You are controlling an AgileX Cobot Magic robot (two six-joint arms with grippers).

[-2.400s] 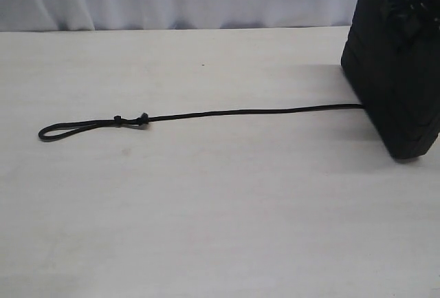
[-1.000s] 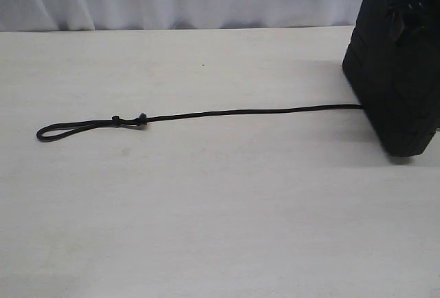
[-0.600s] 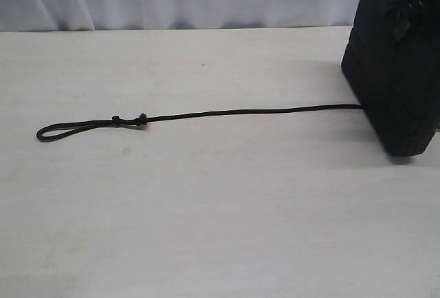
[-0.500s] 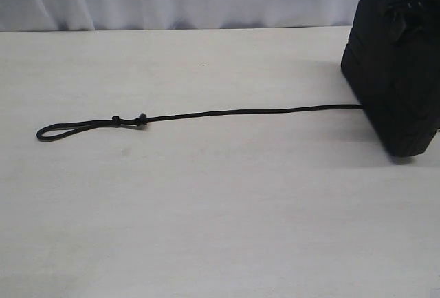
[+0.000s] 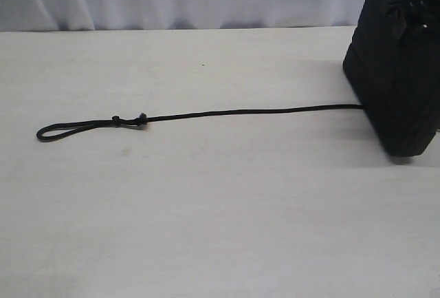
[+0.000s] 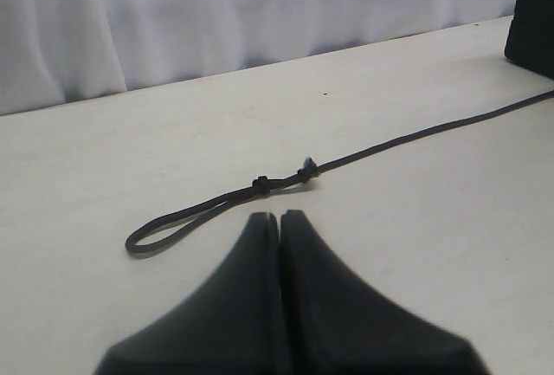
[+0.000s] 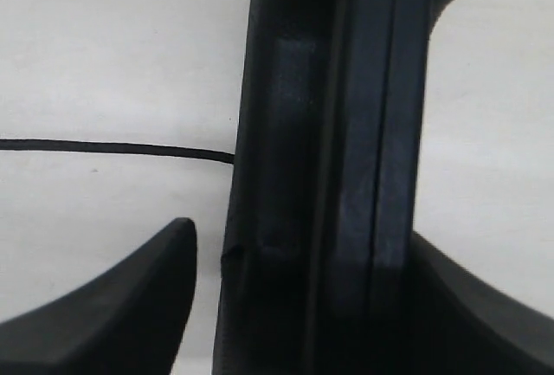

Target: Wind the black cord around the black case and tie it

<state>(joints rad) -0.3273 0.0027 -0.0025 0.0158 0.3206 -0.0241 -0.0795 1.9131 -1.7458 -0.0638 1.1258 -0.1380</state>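
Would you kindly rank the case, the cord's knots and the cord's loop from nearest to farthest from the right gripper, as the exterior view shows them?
1. Case: far right, standing between the right gripper's fingers.
2. Knots: left of centre, partway along the cord.
3. Loop: the cord's far left end, beyond the knots.

pale table (image 5: 206,229) bears the black cord (image 5: 240,113) lying stretched, the black case (image 5: 392,91) on edge.

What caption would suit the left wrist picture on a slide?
Shut left gripper faces the cord's knotted loop on the table; the case stands beyond.
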